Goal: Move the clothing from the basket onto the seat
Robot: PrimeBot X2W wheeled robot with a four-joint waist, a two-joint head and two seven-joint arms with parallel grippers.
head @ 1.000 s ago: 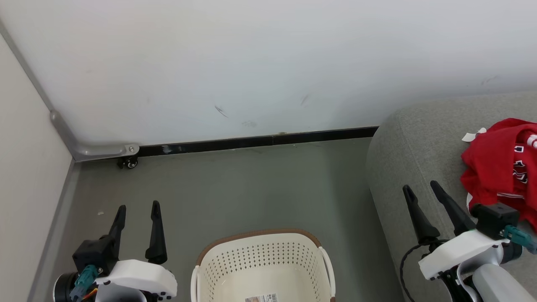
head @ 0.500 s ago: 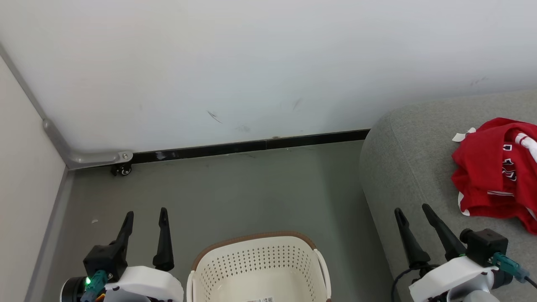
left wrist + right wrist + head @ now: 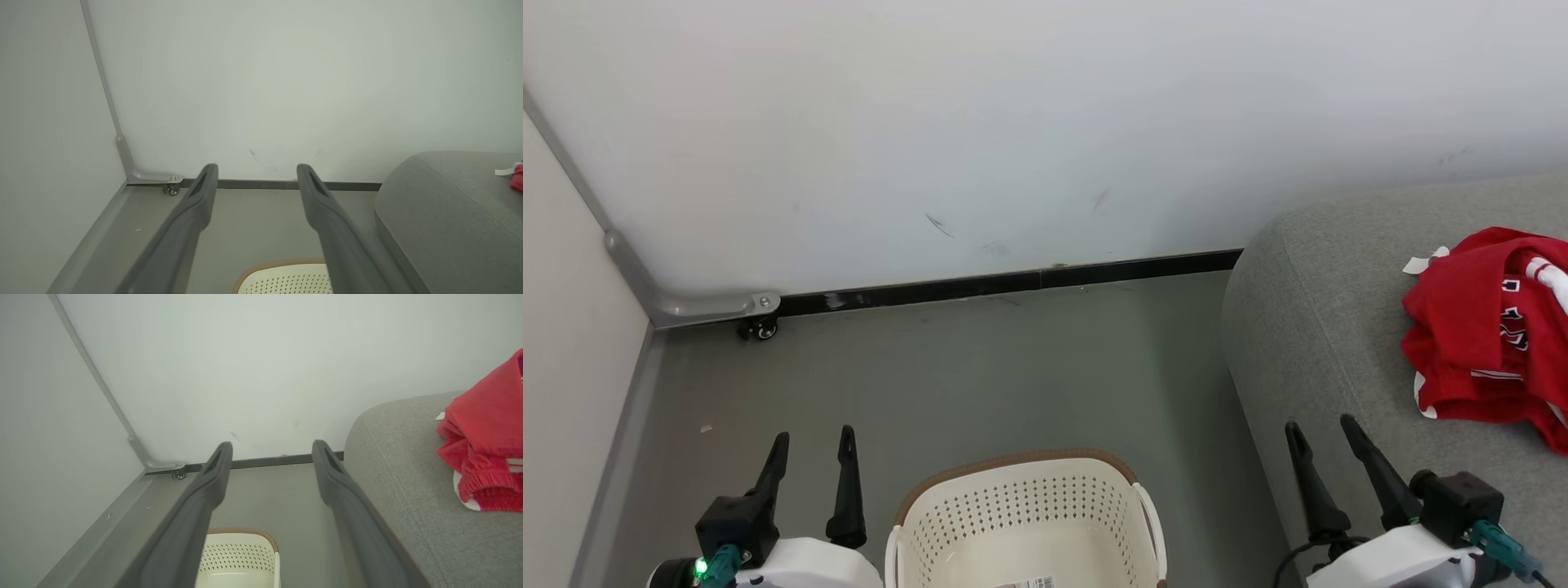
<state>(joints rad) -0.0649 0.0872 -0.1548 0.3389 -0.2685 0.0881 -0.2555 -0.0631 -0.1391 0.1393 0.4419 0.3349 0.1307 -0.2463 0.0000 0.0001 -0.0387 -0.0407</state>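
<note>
a: the right hand (image 3: 1318,422) is pulling back from the clothes (image 3: 1470,343), isn't it?
b: yes, spread and empty; the clothes are lying on the seat (image 3: 1307,327), apart from it.
a: the left hand (image 3: 814,433)?
b: hanging spread too, gripping nothing.
a: anything lying in the basket (image 3: 1013,459)?
b: i'm seeing just a sticker (image 3: 1033,583). it's looking done.
</note>
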